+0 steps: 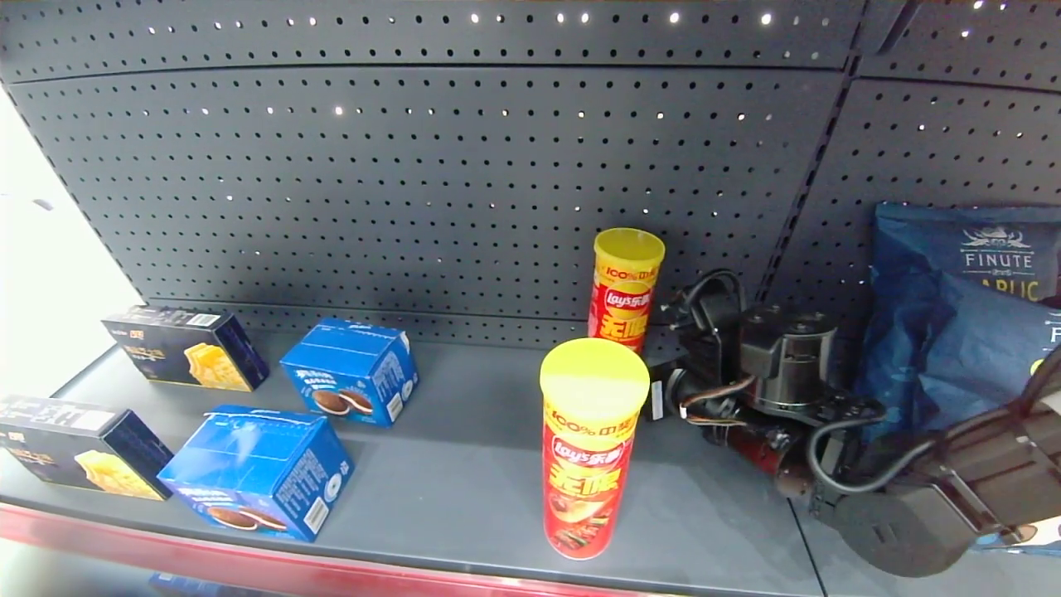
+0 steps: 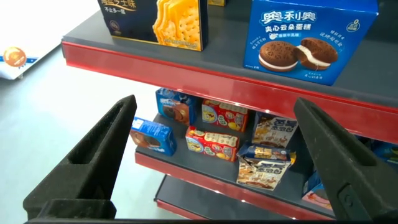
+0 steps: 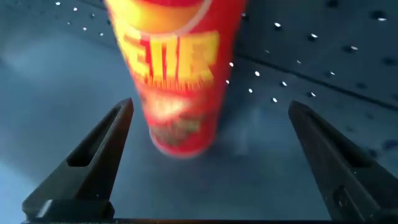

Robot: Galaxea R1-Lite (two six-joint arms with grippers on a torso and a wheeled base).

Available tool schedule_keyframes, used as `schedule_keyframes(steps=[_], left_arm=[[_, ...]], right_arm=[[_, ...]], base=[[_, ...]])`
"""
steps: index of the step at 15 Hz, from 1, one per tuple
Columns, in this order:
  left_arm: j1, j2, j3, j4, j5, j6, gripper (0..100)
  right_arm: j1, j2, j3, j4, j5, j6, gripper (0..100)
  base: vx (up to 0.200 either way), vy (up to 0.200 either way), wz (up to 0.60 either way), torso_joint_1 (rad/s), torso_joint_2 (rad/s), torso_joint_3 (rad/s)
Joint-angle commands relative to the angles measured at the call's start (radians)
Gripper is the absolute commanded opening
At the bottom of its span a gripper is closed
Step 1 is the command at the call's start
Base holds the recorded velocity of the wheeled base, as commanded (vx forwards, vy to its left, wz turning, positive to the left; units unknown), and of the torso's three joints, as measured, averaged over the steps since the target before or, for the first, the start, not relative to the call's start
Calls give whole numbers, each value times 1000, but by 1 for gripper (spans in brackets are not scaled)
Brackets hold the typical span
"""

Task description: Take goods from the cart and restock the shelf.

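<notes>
Two red chip cans with yellow lids stand upright on the grey shelf (image 1: pixel 464 481): a front can (image 1: pixel 590 452) near the edge and a back can (image 1: pixel 626 290) by the pegboard. My right gripper (image 1: pixel 673 352) sits low over the shelf just right of the back can. It is open, and in the right wrist view a can (image 3: pixel 180 81) stands a little ahead of the gripper (image 3: pixel 211 115), with nothing between the fingers. My left gripper (image 2: pixel 216 106) is open and empty, held out in front of the shelf's red front edge (image 2: pixel 205 65).
Two blue cookie boxes (image 1: pixel 352 369) (image 1: pixel 259 471) and two black cracker boxes (image 1: pixel 186 347) (image 1: pixel 79 448) occupy the shelf's left half. Blue snack bags (image 1: pixel 961 315) lean at the right. Pegboard (image 1: pixel 431 182) closes the back. Lower shelves (image 2: pixel 230 143) hold several small packs.
</notes>
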Motion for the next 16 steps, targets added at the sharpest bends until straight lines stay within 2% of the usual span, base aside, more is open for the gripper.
schedule_keyframes(steps=[1, 7, 12, 14, 16], left_arm=[[0, 2, 0, 0, 0, 0, 100], [0, 2, 0, 0, 0, 0, 100], [0, 2, 0, 0, 0, 0, 100], [0, 2, 0, 0, 0, 0, 100], [0, 2, 0, -2, 0, 0, 100]], right_arm=[[-8, -103, 71, -3, 0, -2, 100], [-21, -415, 241, 26, -1, -17, 100], [-46, -761, 428, 139, 12, -37, 100], [-104, -855, 494, 149, 20, -49, 100], [-205, -1001, 550, 211, 92, -64, 100]], base=[[0, 0, 0, 0, 0, 0], [0, 0, 0, 0, 0, 0], [0, 0, 0, 0, 0, 0], [0, 0, 0, 0, 0, 0], [0, 0, 0, 0, 0, 0]])
